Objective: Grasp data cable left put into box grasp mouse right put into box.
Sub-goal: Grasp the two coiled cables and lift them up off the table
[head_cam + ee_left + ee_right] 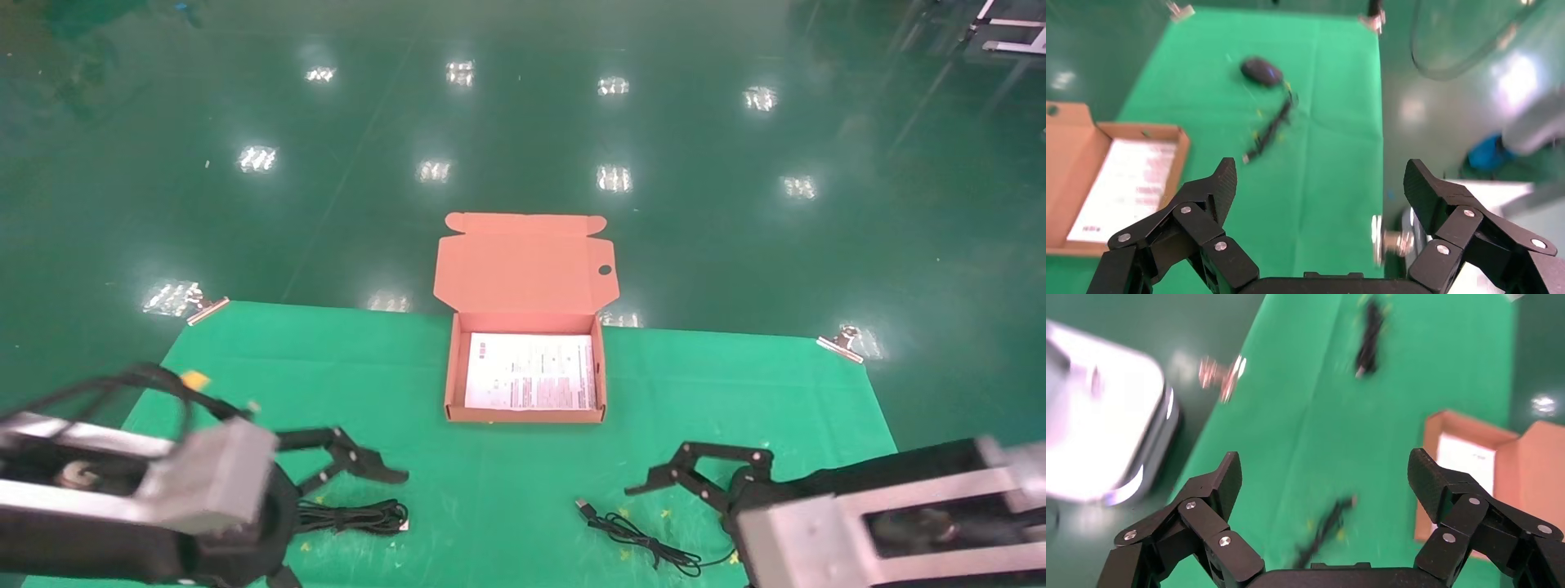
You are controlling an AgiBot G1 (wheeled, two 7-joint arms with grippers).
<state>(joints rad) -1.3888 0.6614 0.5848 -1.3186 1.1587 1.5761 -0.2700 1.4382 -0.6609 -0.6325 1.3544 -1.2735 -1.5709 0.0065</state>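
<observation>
- Left claw (359, 469): spread wide and empty, hanging well above the green table (245, 367) at its near left, with nothing between its tips.
- Data cable (355, 517): a flat looped black bundle lying on the table just beside and nearer than the left claw, a small pale plug tip at the end toward the middle. It looks light and limp, so the loops will probably sag or splay when lifted. The safest hold seems to be across the middle of the bundle, pinching all strands together, not at the plug end.
- Box (448, 384): open at the table's far middle, lid standing back with a round hole near one edge. A white printed sheet (529, 371) lines the bottom; its print is too small to read, and no brand shows. Thin cardboard, likely to slide if nudged.
- Mouse (1261, 70): hidden in the head view behind the right arm; the left wrist view shows it as a small dark oval on the cloth, its thin cord (637, 535) trailing to a plug toward the table's middle. Hard, smooth shell, likely slippery; gripping across its sides looks best, and the cord will drag behind.
- Right claw (682, 478): spread open, empty, over the near right of the table.
</observation>
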